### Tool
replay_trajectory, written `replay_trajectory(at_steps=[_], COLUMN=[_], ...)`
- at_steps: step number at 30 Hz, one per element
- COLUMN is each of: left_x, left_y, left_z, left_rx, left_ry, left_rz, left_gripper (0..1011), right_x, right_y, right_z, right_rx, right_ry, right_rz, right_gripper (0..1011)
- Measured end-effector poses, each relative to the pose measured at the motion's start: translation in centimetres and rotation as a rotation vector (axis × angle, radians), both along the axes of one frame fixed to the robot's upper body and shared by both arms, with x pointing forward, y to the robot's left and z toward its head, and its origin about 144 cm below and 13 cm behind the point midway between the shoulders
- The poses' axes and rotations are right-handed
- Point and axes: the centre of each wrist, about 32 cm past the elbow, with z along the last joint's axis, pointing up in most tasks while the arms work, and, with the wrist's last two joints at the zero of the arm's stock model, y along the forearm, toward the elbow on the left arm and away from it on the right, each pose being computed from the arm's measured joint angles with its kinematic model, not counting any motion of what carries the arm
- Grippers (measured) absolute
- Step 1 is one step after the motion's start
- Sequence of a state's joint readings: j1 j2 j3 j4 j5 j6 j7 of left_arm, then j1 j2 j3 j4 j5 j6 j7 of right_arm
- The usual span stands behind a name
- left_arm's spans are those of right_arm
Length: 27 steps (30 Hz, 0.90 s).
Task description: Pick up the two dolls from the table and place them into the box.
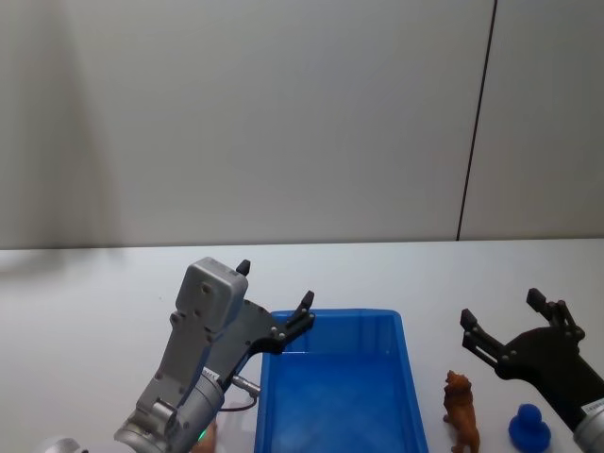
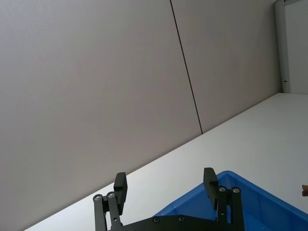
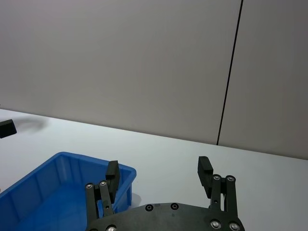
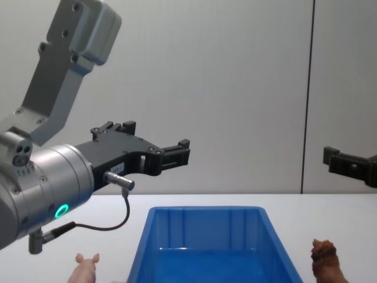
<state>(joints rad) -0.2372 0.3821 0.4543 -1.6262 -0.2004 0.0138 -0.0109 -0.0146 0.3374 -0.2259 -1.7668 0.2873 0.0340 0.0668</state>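
While raised by the far left corner of the blue box: left gripper, fingers apart, holding nothing. Right gripper aloft right of the box, also spread and unladen. Shaggy brown doll upright on the white table, just right of the box. Pink pig doll on the table left of the box.

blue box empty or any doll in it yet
Empty where visible: the box floor is bare; brown doll stands right of it, pink doll left, both outside.

A small dark-blue rounded object stands before a grey wall.
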Motion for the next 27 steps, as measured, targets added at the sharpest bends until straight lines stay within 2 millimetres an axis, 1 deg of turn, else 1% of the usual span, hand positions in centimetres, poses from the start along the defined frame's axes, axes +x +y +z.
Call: replay_trajectory(at_steps=[27], left_x=[0.00], left_y=[0.00], left_z=[0.00], left_rx=[0.000], left_ry=[0.000], left_rz=[0.000], left_gripper=[1001], right_x=[0.00], right_y=[0.00], right_z=[0.00], right_rx=[0.000], right_ry=[0.000], right_rz=[0.000], right_gripper=[1001])
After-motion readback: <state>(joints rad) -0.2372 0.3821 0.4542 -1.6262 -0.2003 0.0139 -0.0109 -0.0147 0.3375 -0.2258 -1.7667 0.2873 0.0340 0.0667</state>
